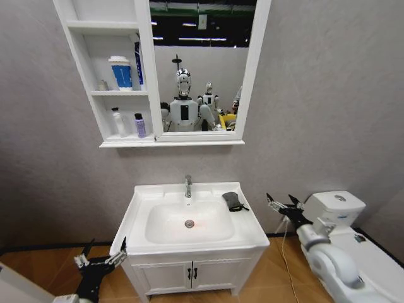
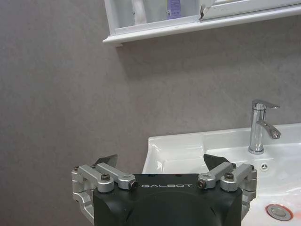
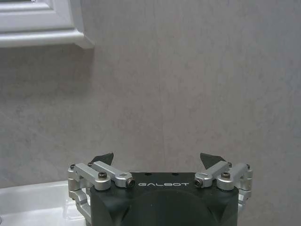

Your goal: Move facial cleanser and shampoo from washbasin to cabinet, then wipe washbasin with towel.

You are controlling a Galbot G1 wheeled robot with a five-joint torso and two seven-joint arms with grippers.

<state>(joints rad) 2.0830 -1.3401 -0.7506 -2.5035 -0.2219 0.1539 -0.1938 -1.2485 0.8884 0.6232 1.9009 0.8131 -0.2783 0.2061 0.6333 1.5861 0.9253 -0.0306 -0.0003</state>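
Observation:
The white washbasin (image 1: 142, 208) with its chrome faucet (image 1: 188, 186) stands in the middle. A small dark towel (image 1: 233, 201) lies on its back right corner. On the wall above hangs the cabinet (image 1: 95, 95) with its mirror (image 1: 202, 63). A white-and-blue cup (image 1: 120, 72) and a blue tube (image 1: 138, 63) stand on its middle shelf. A white bottle (image 1: 117, 121) and a purple bottle (image 1: 140, 125) stand on the lowest. I cannot tell which are the facial cleanser and shampoo. My left gripper (image 1: 107, 246) is open, low beside the basin's left front corner. My right gripper (image 1: 280, 201) is open to the right of the basin.
A white toilet (image 1: 334, 208) stands right behind my right arm. The basin's two-door base (image 1: 189, 274) reaches the wooden floor. In the left wrist view my left gripper (image 2: 160, 162) faces the faucet (image 2: 257, 127) and the basin rim (image 2: 188, 150). My right gripper (image 3: 156, 160) faces the grey wall.

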